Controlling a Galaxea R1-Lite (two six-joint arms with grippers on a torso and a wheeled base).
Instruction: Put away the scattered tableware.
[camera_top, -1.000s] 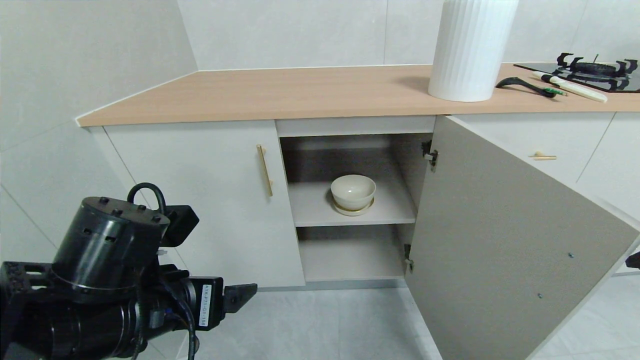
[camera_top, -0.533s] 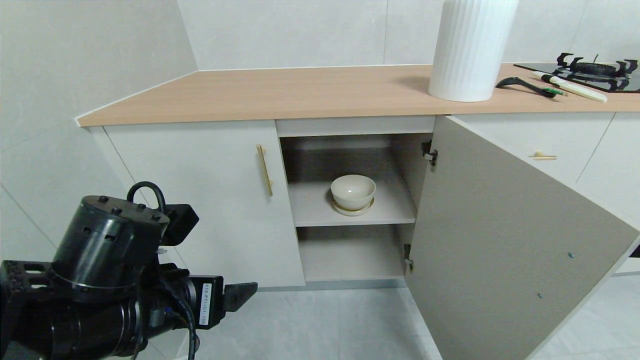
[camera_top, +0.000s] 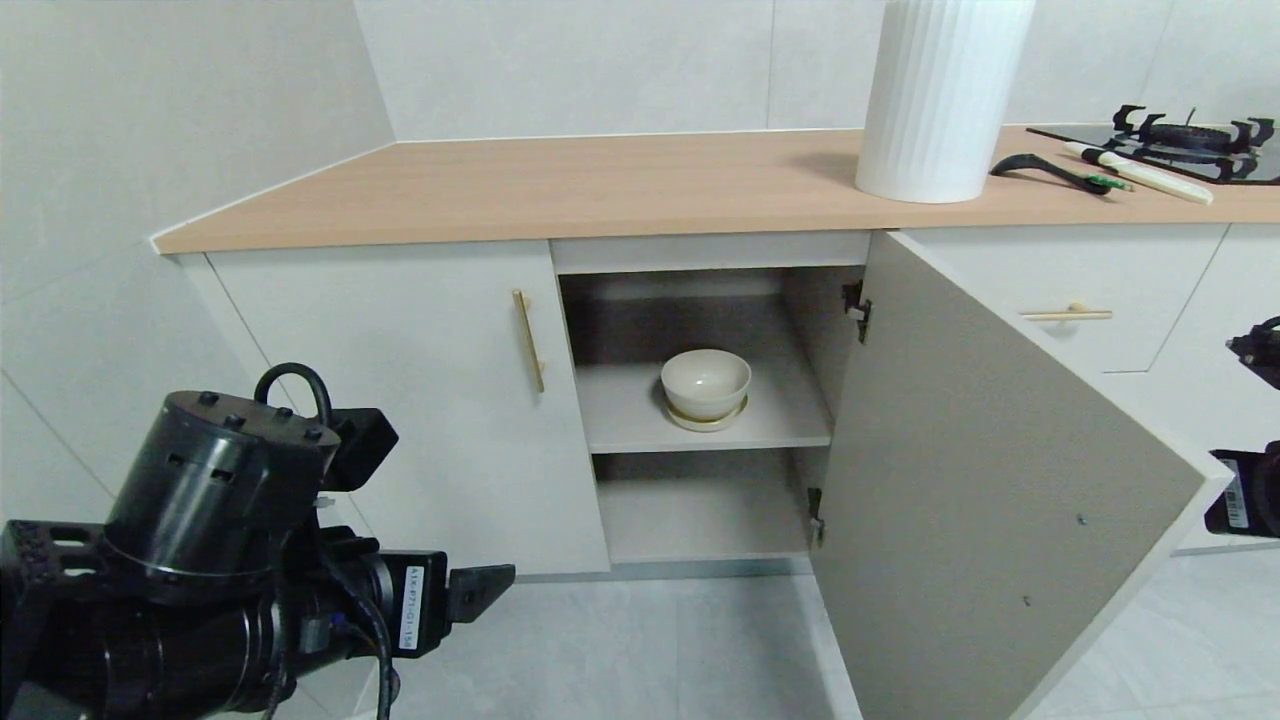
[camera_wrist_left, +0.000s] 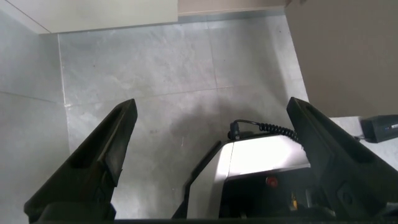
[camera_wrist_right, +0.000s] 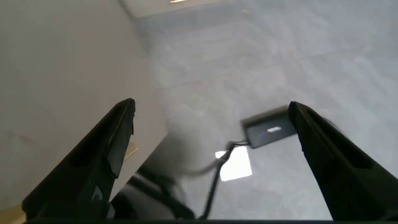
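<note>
My left arm (camera_top: 200, 560) is low at the left, in front of the closed cabinet door (camera_top: 400, 400). The left jaws stand wide apart over the grey floor (camera_wrist_left: 168, 68) and hold nothing. To the right of this door's gold handle (camera_top: 529, 340) the cabinet is open. On its upper shelf (camera_top: 620, 410) a cream bowl (camera_top: 705, 383) sits upright on a small saucer (camera_top: 706, 420). The lower shelf (camera_top: 690, 520) is under it. The open door (camera_top: 980, 480) swings out toward me on the right side. Above, on the wooden surface (camera_top: 550, 185), a white ribbed vase (camera_top: 940, 100) stands, then a black utensil (camera_top: 1045, 170) and a pale long utensil (camera_top: 1140, 172) lie near each other, beside the gas stove (camera_top: 1190, 135). My right arm (camera_top: 1250, 490) is at the far right, just beside the outer edge of the open door; I cannot tell if it touches. The right jaws are also spread wide and empty, with a small black box (camera_wrist_right: 268, 130) on the floor below.
</note>
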